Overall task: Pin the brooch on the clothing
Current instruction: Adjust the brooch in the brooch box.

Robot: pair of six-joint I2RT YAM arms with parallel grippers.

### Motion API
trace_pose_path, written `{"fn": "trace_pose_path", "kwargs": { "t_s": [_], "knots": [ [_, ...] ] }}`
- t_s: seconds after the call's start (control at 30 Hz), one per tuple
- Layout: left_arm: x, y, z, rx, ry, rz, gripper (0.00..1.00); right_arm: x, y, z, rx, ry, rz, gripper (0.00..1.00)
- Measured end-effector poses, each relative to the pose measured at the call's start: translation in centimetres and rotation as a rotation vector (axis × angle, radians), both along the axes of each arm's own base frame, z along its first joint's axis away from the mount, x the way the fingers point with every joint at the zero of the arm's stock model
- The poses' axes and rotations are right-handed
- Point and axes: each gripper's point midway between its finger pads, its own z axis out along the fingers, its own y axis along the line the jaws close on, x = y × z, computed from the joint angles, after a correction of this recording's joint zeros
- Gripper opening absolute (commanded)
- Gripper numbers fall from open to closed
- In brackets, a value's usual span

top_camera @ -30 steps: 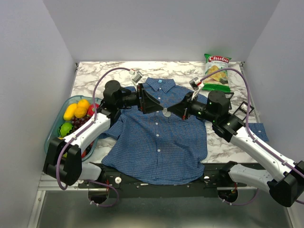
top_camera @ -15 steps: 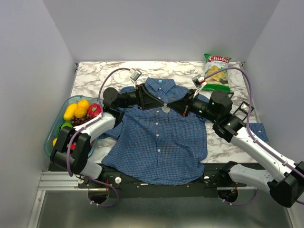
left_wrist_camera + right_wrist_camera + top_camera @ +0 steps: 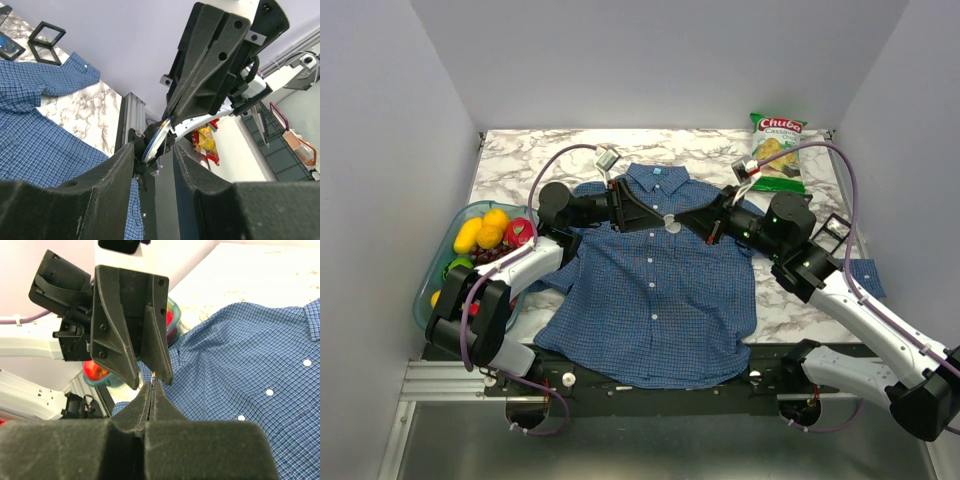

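Observation:
The clothing (image 3: 655,300), a blue checked shirt, lies flat with its collar at the back. Above its chest the two grippers meet tip to tip. My right gripper (image 3: 682,225) is shut on the brooch (image 3: 670,222), a small round silver disc. In the left wrist view the brooch (image 3: 154,141) shows edge-on at the right gripper's tips. My left gripper (image 3: 153,150) stands with its jaws apart, one finger on each side of the disc. In the right wrist view my own fingers (image 3: 145,400) are pressed together, and the left gripper's fingers (image 3: 125,355) straddle their tip.
A clear bin of fruit (image 3: 428,268) stands at the left table edge. A chip bag (image 3: 777,152) lies at the back right. Black frames (image 3: 835,230) sit near the right arm, beside the shirt's sleeve (image 3: 865,275).
The left gripper stayed beside the right gripper and narrowed its jaws around the brooch. The right gripper's tips drifted slightly toward the collar. The right gripper stayed shut.

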Motion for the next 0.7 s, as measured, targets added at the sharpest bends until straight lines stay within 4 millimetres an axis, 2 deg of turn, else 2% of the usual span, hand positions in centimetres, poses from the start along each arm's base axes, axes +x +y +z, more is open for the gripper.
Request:
{"fn": "trace_pose_path", "kwargs": {
  "t_s": [0.33, 0.53, 0.6, 0.7],
  "knots": [
    [0.06, -0.20, -0.67, 0.023, -0.001, -0.001, 0.26, 0.05, 0.01, 0.04, 0.002, -0.001, -0.002, 0.01],
    [-0.01, -0.18, -0.76, 0.027, -0.003, -0.006, 0.10, 0.12, 0.06, -0.11, -0.001, 0.002, -0.002, 0.01],
    [-0.17, -0.16, -0.77, 0.028, -0.006, -0.014, 0.01, 0.27, 0.01, -0.19, -0.002, 0.004, -0.008, 0.01],
    [-0.45, -0.11, -0.69, 0.028, -0.011, -0.028, 0.00, 0.47, -0.07, -0.23, -0.003, 0.004, -0.019, 0.01]
  ]
}}
